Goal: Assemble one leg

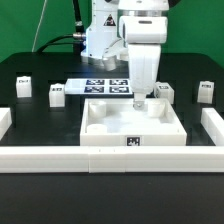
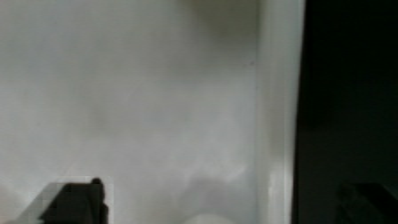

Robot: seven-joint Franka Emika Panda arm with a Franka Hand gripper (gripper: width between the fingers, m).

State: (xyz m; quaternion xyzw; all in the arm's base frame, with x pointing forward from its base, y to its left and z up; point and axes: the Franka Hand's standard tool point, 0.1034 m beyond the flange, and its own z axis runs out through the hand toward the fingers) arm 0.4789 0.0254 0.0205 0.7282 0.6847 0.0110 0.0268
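Front rail (image 1: 60, 158): one long white bar across the bottom of the exterior frame, nearest the camera.
Side bars: two short white ones, at lower left (image 1: 5, 122) and lower right (image 1: 212, 126).
Tray (image 1: 100, 128): one white, square piece at lower centre, just behind the front rail. It has one black-and-white tag (image 1: 133, 141) on its front wall.
Gripper (image 1: 140, 101): one, lowered to the tray's far wall, a little right of centre. Whether it touches the wall cannot be told.
Gripper state: in the wrist view one dark fingertip (image 2: 71, 200) and a fainter second one (image 2: 365, 198) stand far apart. Only a pale, blurred surface and a strip of black table lie between them, so the hand is wide and holds nothing.
Legs: four small white posts, all upright on the black table (image 1: 40, 120) in a row across mid-frame, none lifted.
Left pair: far-left leg (image 1: 22, 87) and inner-left leg (image 1: 55, 93), well apart from the tray.
Right pair: inner-right leg (image 1: 163, 92), near the tray's far right corner and closest to the gripper, and far-right leg (image 1: 205, 91) by the right edge.
Marker board (image 1: 100, 87): one, flat at centre behind the tray, carrying several tags and partly hidden by the arm.
Arm (image 1: 143, 45): one, white, coming straight down from top centre.
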